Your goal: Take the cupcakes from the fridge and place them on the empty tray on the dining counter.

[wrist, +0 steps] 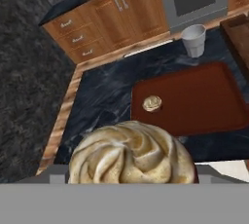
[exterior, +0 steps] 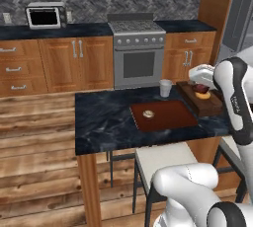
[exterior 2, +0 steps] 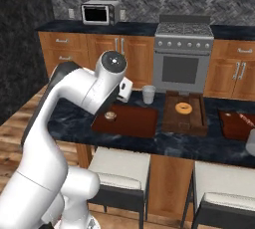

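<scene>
My gripper point(exterior: 201, 86) is shut on a cupcake point(wrist: 131, 155) with a swirled tan-cream top, which looms at the bottom of the hand view and hides the fingertips. It hangs above the dining counter point(exterior: 104, 122), near the dark reddish-brown tray point(wrist: 204, 106). In the left base view the held cupcake point(exterior: 201, 89) shows as a dark red wrapper under the white hand. A second cupcake point(exterior: 148, 114) point(exterior 2: 110, 116) point(wrist: 152, 103) stands upright on the tray's point(exterior: 168, 117) point(exterior 2: 134, 123) left part. A slice of the grey fridge point(exterior: 239, 14) shows at the far right.
A grey cup point(exterior: 165, 88) point(exterior 2: 149, 94) point(wrist: 194, 40) stands just behind the tray. To the tray's right lies a wooden board point(exterior 2: 185, 113) with a doughnut point(exterior 2: 184, 108). White-seated stools point(exterior: 163, 157) sit under the counter's near edge. Stove point(exterior: 138, 48) and wooden cabinets line the back wall.
</scene>
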Robot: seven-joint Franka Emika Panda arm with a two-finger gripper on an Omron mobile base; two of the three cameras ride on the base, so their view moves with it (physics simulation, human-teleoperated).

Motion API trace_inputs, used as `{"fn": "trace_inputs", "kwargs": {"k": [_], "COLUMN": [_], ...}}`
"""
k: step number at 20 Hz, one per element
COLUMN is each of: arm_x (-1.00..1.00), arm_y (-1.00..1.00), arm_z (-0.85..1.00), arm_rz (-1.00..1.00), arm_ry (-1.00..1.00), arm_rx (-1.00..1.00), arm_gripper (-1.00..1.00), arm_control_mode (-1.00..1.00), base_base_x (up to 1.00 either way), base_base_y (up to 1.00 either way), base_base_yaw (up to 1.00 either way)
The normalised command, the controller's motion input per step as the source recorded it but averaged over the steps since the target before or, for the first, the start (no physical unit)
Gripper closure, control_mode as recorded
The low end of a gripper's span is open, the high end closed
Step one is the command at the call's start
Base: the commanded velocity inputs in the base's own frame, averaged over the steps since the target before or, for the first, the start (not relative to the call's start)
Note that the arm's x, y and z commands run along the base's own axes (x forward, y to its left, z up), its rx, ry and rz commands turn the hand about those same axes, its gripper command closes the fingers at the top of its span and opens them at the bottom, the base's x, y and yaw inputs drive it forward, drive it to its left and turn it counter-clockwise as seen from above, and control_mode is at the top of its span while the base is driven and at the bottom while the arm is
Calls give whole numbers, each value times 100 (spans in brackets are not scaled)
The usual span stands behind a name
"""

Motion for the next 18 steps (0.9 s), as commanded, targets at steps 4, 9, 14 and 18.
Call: {"fn": "trace_inputs", "kwargs": {"k": [4, 9, 14, 18], "arm_x": [3, 4, 23, 25], "arm_y": [0, 0, 0, 0], "arm_z": [-47, -37, -15, -21], "arm_rz": [0, 0, 0, 0], "arm_ry": [-5, -7, 0, -4], "arm_rx": [-21, -17, 0, 0], "arm_gripper": [100, 100, 100, 100], "arm_control_mode": [-100, -100, -100, -100], "base_base_x": [0, 0, 0, 0], "base_base_y": [0, 0, 0, 0], "base_base_yaw": [0, 0, 0, 0]}}
